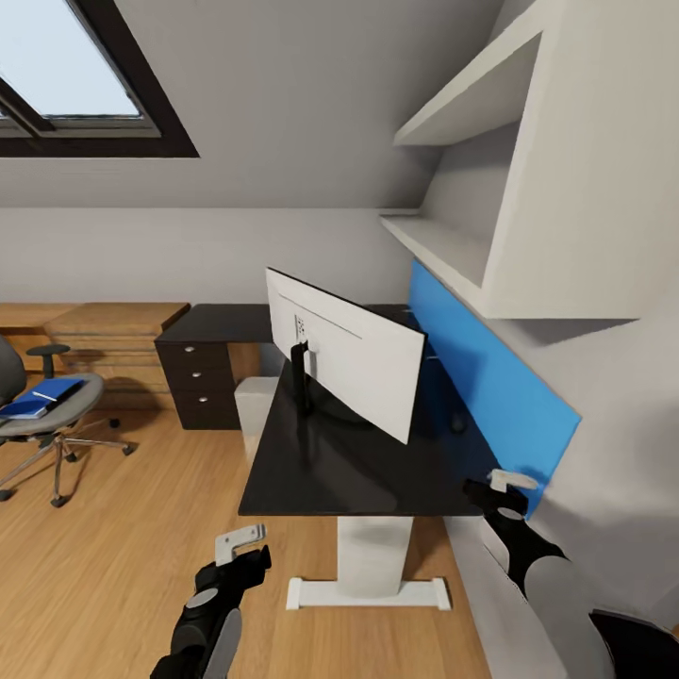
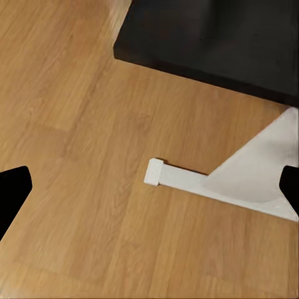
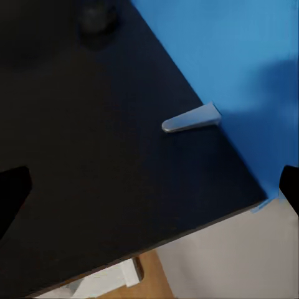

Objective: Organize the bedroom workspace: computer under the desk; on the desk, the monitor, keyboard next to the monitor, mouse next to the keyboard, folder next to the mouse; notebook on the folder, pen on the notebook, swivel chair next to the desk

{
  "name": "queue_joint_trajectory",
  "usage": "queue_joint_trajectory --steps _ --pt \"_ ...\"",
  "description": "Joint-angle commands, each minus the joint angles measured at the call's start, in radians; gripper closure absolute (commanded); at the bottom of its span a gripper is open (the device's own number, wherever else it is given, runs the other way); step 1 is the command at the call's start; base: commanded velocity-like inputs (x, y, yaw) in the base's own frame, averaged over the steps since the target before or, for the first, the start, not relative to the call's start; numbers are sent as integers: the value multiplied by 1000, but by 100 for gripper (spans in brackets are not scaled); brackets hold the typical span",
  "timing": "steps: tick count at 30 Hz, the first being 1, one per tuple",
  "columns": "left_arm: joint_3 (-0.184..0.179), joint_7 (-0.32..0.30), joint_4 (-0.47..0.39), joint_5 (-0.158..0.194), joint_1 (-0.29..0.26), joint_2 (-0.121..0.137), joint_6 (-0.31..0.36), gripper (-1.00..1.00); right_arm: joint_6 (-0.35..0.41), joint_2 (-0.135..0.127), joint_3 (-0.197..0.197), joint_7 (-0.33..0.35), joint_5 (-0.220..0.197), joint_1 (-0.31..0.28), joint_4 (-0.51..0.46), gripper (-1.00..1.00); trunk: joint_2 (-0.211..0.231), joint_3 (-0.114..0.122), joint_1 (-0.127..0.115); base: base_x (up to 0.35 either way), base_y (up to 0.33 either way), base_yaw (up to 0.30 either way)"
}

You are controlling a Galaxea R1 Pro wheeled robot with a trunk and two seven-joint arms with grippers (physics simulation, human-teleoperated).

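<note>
Wide pale-backed monitor [image 1: 344, 351] stands on the black-topped table [image 1: 321, 471] at twelve o'clock; grey swivel chair [image 1: 42, 415] with bright blue folder [image 1: 40, 396] at nine; both grippers' finger spread unclear.

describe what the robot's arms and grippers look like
Both arms are glossy black with rounded grey sections along the forearm. The left gripper and the right gripper have black fingers, and pale grey brackets on black wrist housings, the left wrist with a small grey round cap. In the wrist views the fingertips show as dark shapes at the edges. No cables or markings visible.
</note>
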Motion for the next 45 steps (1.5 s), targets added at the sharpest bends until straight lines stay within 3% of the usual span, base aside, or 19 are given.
queue_joint_trajectory --steps 1,7,19,31,45 --pt "-2 9 -9 11 -1 0 3 -100 -10 -3 -3 0 3 -1 6 -100 -1 -1 1 319 -119 0" --pt "-4 9 -43 13 -1 1 8 -100 -30 -16 -3 6 5 -1 20 -100 -1 -1 1 319 -119 0" --pt "-1 9 -81 14 -1 4 11 -100 -34 -18 -3 7 7 -3 25 -100 -1 -1 1 307 -39 0" --pt "4 14 -86 12 -1 5 7 -100 -8 -17 -3 18 6 -3 21 -100 -1 -1 1 68 -1 0" --pt "5 13 -104 11 -1 6 11 -100 24 -17 -3 46 7 -4 20 -100 -1 -1 1 240 0 0"
